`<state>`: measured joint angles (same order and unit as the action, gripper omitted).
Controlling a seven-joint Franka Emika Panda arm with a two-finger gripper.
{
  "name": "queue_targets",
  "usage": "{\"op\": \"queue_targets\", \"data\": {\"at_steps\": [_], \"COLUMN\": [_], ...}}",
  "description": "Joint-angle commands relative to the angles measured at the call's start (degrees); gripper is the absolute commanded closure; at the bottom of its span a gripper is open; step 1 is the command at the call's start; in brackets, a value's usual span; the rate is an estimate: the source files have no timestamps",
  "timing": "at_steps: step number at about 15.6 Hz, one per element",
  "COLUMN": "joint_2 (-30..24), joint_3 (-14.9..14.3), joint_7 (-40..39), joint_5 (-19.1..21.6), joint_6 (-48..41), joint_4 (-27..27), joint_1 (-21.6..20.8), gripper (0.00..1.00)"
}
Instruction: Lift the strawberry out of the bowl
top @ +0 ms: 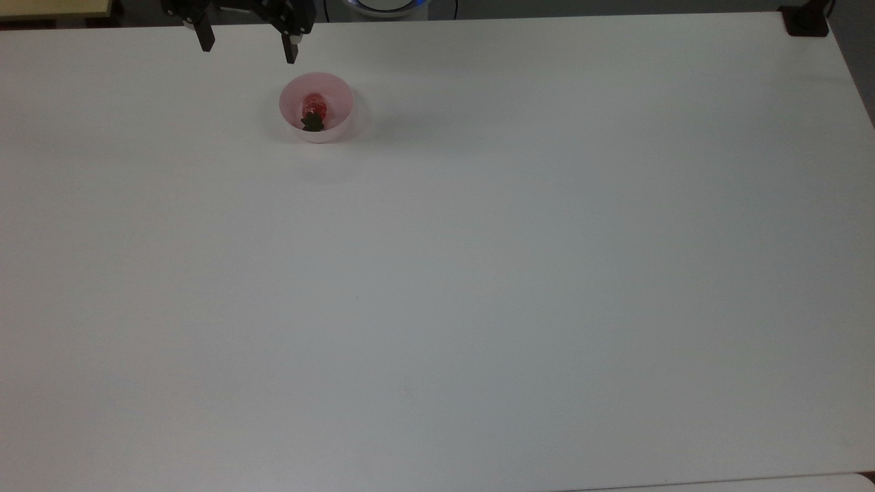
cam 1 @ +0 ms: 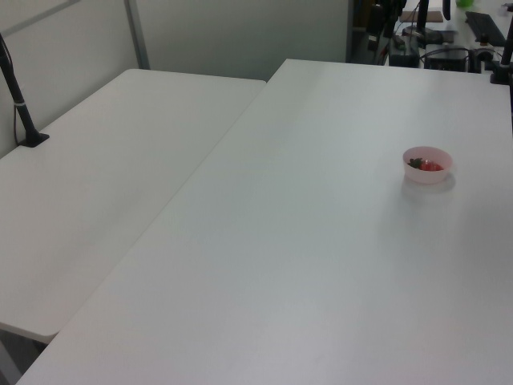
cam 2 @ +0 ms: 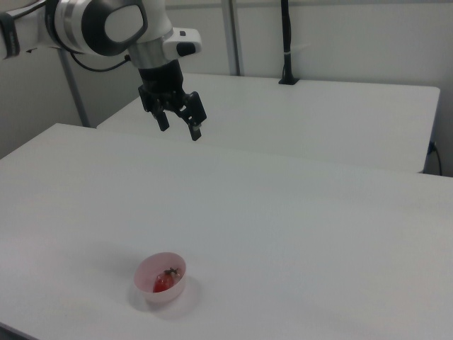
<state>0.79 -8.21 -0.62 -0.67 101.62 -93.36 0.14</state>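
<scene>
Top view: gripper (top: 247,49) spread open, at ten o'clock of the bowl (top: 339,89); strawberry (top: 314,108) lies inside. Left view: berry low in the bowl (cam 1: 428,153). Right view: gripper (cam 2: 180,125) high at twelve o'clock; centre first, then descend straight, clearing the rim.

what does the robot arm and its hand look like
The arm is glossy white with rounded joint housings, dark grey bands between segments and a black cable trailing behind it. The hand is black and blocky, with two slim black fingers ending in small black tips.
</scene>
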Motion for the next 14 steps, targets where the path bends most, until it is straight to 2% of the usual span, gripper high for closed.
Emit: {"op": "queue_targets", "data": {"at_steps": [1,11,14], "joint_2": [-0.7,-0.7,-0.9], "joint_3": [-0.2,-0.2,-0.1], "joint_7": [-0.3,-0.8,-8.4], "joint_5": [0.2,0.1,-0.6], "joint_6": [-2.6,-2.7,-4.2], "joint_4": [0.3,0.3,-0.4], "joint_1": [-0.7,-0.7,-0.7], "gripper": [0.00,0.00,0.00]}}
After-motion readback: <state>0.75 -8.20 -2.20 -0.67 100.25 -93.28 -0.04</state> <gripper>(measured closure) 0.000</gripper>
